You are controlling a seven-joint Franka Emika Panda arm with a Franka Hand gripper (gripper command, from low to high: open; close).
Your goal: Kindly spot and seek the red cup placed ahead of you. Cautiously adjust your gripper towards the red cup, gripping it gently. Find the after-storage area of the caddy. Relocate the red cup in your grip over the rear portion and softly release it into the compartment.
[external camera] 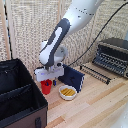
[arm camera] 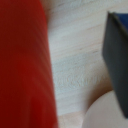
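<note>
In the exterior view, the small plain bright-red plastic cup stands upright on the pale wooden table, just beside the large black soft-sided fabric caddy, on the side of the caddy toward the exterior view's right. The white block-shaped gripper with short dark-blue fingers sits directly over the red cup, its fingers reaching down at the cup's rim; whether they are spread or pressing on the cup cannot be told here. A white bowl with yellow contents rests on the table near the red cup, on the cup's far side from the caddy. An upright dark-blue flat box stands just behind that bowl. A dark metal toaster oven sits well apart from the red cup, farther back, with a black wire rack lying in front of it. In the wrist view, the red cup fills one side of the picture as a blurred red wall, very close to the camera. Beyond it lies the table and a pale rounded edge of the bowl. One finger is visible there, on the side away from the cup.
</note>
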